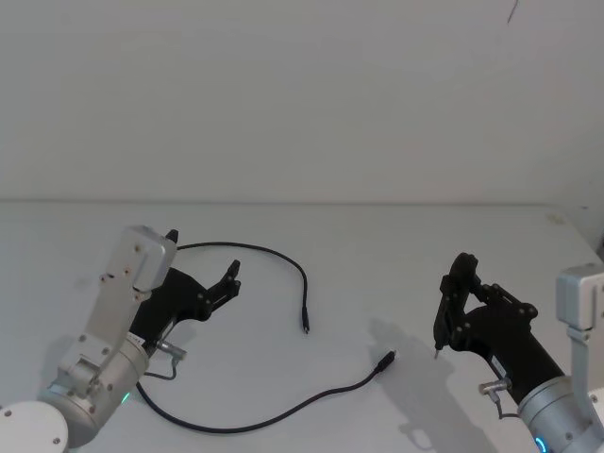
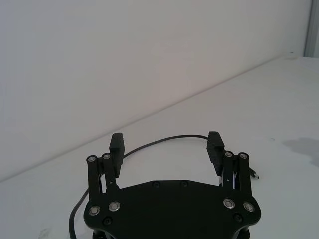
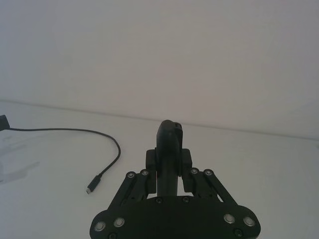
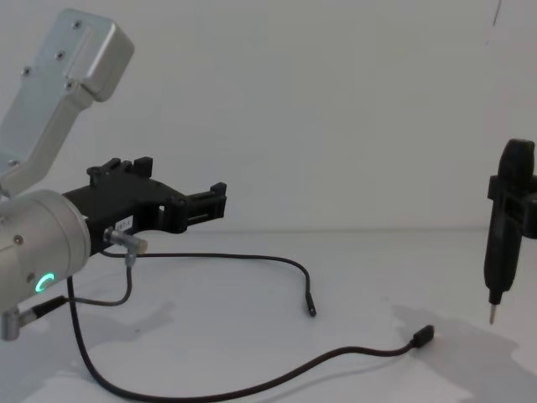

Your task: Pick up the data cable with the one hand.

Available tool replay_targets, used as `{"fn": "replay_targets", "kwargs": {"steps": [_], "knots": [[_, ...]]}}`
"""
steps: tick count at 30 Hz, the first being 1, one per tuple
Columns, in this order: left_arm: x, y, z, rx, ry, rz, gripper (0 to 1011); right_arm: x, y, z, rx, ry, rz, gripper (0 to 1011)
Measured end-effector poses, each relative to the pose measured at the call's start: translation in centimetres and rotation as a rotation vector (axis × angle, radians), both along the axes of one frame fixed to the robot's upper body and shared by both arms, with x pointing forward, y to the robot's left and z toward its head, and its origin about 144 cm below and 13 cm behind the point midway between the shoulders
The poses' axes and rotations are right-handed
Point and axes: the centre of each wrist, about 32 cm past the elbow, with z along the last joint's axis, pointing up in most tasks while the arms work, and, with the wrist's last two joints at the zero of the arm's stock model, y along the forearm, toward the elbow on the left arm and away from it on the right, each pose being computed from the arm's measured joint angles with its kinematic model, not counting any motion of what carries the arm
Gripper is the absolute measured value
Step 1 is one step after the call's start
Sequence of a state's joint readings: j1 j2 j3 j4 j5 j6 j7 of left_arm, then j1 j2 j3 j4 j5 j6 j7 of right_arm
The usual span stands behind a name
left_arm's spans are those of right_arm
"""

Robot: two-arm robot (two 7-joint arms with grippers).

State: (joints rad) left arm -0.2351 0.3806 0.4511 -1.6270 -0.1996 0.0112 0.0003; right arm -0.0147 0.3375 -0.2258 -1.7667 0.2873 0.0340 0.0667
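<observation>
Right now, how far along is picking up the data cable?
Done: nothing yet; the data cable lies loose on the table. In hand: the left gripper is open, above the table, holding nothing. Left: reach the cable, close, lift. The right gripper grips a pen-shaped tool.

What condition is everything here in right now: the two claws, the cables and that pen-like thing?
Left gripper: open, empty, above the table.
Right gripper: shut on the pen-shaped tool.
Pen-shaped tool: upright, tip down, just off the table.
Data cable: lying loose on the table, not gripped.
Thin wire: lying curved on the table, not gripped.
</observation>
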Motion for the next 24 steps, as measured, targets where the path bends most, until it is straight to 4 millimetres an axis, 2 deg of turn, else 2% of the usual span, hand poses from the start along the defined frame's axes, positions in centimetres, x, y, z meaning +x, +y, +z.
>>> {"fn": "replay_targets", "kwargs": {"steps": [11,24], "knots": [[0.0,-0.1,0.2,0.005,0.006,-0.056,1001,0.0,0.0,0.0,0.0,0.0,0.0,279],[0.0,-1.0,0.6,0.008,0.047,-0.217,1001,0.0,0.0,0.0,0.0,0.0,0.0,279]]}}
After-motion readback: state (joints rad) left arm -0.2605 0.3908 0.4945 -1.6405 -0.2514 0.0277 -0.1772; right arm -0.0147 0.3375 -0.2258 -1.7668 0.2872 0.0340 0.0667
